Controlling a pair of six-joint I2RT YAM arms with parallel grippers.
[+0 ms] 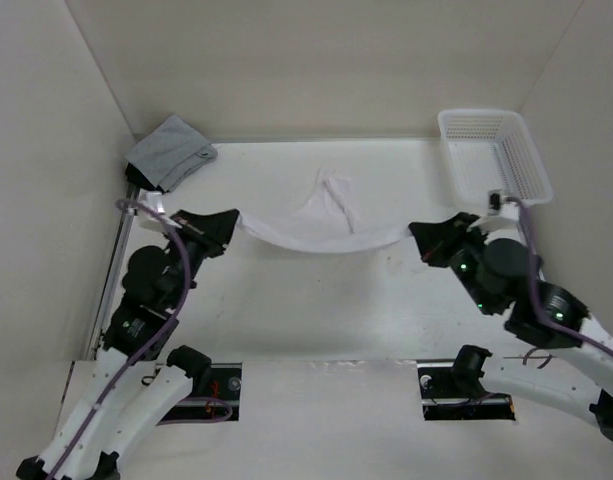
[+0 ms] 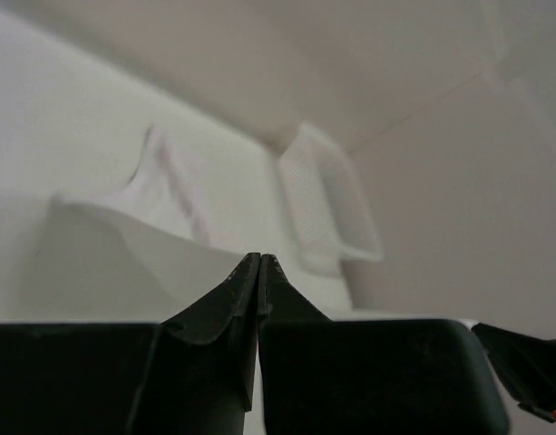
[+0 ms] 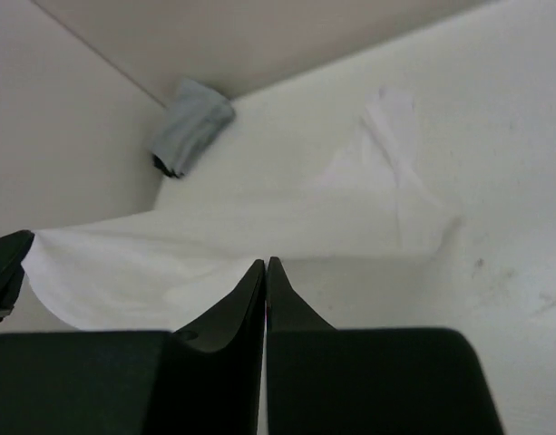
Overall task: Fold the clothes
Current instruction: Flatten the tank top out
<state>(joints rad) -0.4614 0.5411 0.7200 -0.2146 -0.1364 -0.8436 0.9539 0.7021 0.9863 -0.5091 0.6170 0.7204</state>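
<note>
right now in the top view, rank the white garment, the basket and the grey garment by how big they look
1. white garment: widest
2. basket: close behind, but the garment's pale edges are hard to trace, so this gap is unsure
3. grey garment: clearly smallest

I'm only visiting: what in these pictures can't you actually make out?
- The white garment: its type and full outline; top view, white on white and bunched mid-span.
- How much cloth the left gripper and right gripper pinch: wrist views, their own shut jaws cover it.
- The grey garment: what lies under it; top view, its own folds hide that.
- The right arm, lower part: top view, cut off by the right edge.
</note>
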